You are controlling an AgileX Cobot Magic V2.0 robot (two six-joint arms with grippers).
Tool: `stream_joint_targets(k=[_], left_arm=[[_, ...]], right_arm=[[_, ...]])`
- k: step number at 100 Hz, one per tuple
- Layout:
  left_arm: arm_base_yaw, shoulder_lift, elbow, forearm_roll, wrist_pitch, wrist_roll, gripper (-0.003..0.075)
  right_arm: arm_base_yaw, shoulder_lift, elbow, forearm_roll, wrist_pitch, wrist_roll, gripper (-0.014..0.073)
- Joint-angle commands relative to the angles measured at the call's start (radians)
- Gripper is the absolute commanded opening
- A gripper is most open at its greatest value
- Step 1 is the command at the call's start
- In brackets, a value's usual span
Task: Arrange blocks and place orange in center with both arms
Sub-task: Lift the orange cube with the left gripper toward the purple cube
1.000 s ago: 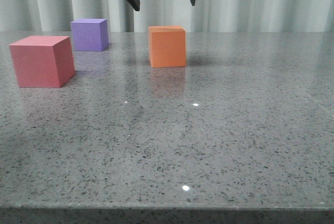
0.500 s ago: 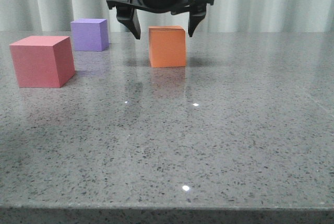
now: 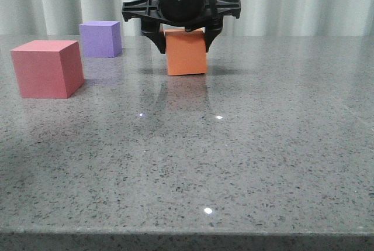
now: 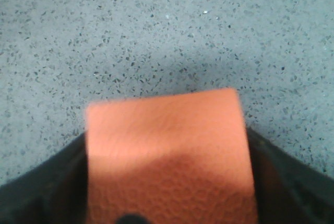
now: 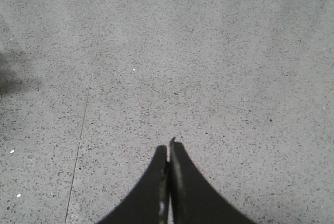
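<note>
You see the left gripper [image 3: 183,35] has dropped since half a second ago, and its fingers now clasp the orange cube [image 3: 186,52] on both flanks. The cube sits on the speckled table [image 3: 245,145], right of the purple cube [image 3: 100,38] and pinkish-red cube [image 3: 47,68]. Your right gripper [image 5: 168,153] is pressed closed, holding nothing.

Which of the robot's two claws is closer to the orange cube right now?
The left. The left gripper has its fingers on either side of the orange cube, which fills the lower middle of its wrist view. The right gripper is shut over bare table, no cube in its view.
</note>
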Motion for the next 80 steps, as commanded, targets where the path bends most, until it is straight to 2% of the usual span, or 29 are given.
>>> stream_joint_targets(k=[1, 12, 22, 47, 67, 80], left_arm=[[-0.007, -0.067, -0.037, 0.029, -0.029, -0.009, 0.0342], [-0.007, -0.074, -0.051, 0.023, -0.028, 0.009, 0.0264], [-0.007, -0.096, -0.072, -0.011, -0.023, 0.119, 0.0217], [0.033, -0.214, -0.083, -0.019, 0.033, 0.273, 0.0210], [0.128, -0.278, -0.065, -0.100, 0.059, 0.414, 0.0210], [0.214, -0.292, -0.036, -0.156, 0.076, 0.447, 0.0210]], right_arm=[[-0.007, -0.001, -0.026, -0.018, -0.075, -0.007, -0.0069], [-0.007, -0.001, -0.026, -0.018, -0.075, -0.007, -0.0069], [-0.007, -0.001, -0.026, -0.018, -0.075, -0.007, -0.0069], [-0.007, -0.001, -0.026, -0.018, -0.075, -0.007, -0.0069], [-0.007, -0.001, -0.026, -0.018, -0.075, -0.007, -0.0069], [-0.007, -0.001, -0.026, -0.018, -0.075, -0.007, -0.0069]])
